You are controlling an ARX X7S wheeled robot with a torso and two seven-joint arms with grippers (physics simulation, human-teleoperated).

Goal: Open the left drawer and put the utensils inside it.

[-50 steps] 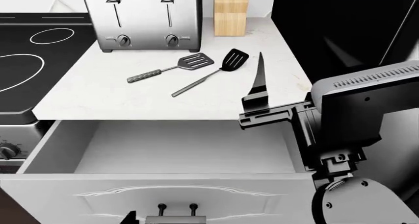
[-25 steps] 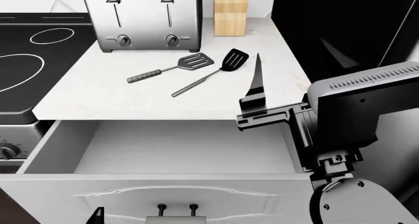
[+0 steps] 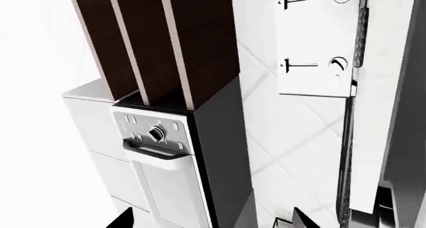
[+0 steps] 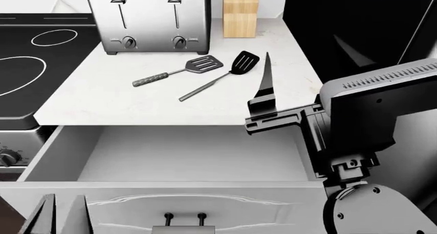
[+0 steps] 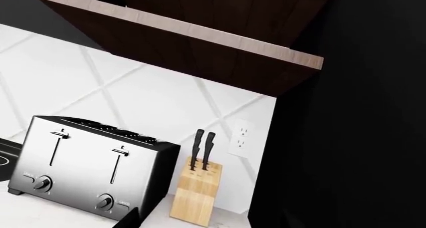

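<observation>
Black right gripper [image 4: 265,85] jaws hold nothing above the counter [image 4: 102,98].

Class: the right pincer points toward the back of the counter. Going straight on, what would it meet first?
Probably the wooden knife block, beside the toaster. The right pincer faces both; depth is unclear.

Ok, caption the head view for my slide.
Left drawer open and empty; both spatulas on the counter.
</observation>
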